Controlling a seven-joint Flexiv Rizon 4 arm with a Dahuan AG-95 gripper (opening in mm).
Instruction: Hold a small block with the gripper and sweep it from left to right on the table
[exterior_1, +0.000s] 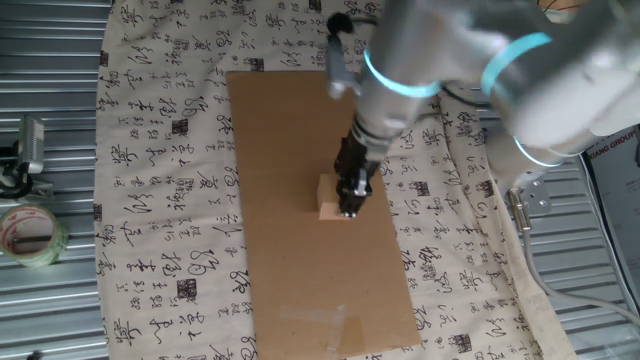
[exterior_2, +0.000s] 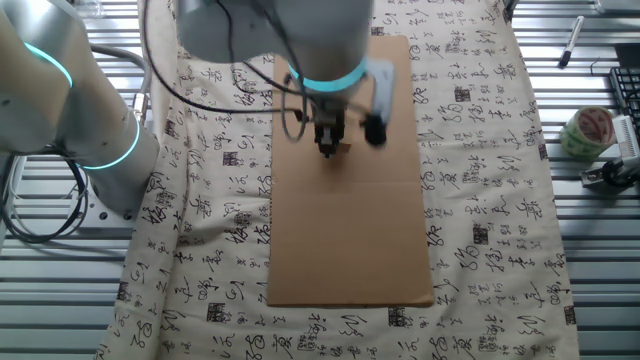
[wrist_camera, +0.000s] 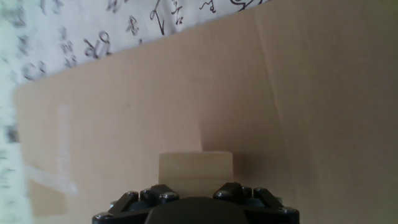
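Note:
The small block (exterior_1: 328, 197) is a pale tan wooden cube held over the brown cardboard sheet (exterior_1: 290, 150) of the table, about midway along it. My gripper (exterior_1: 350, 207) points straight down at the block, its black fingers against the block's sides. In the other fixed view the block (exterior_2: 344, 148) peeks out just right of the gripper (exterior_2: 328, 148). The hand view shows the block (wrist_camera: 195, 169) filling the gap between the two fingertips (wrist_camera: 160, 194), with the gripper (wrist_camera: 196, 190) shut on it. The block's lower part is hidden behind the gripper body.
A tape roll (exterior_1: 30, 235) lies on the ribbed metal at the left, next to a metal clamp (exterior_1: 27, 150). The tape roll (exterior_2: 588, 132) sits at the right edge in the other fixed view. A clear tape patch (exterior_1: 322, 322) marks the cardboard's near end. Calligraphy cloth (exterior_1: 170, 200) surrounds the cardboard.

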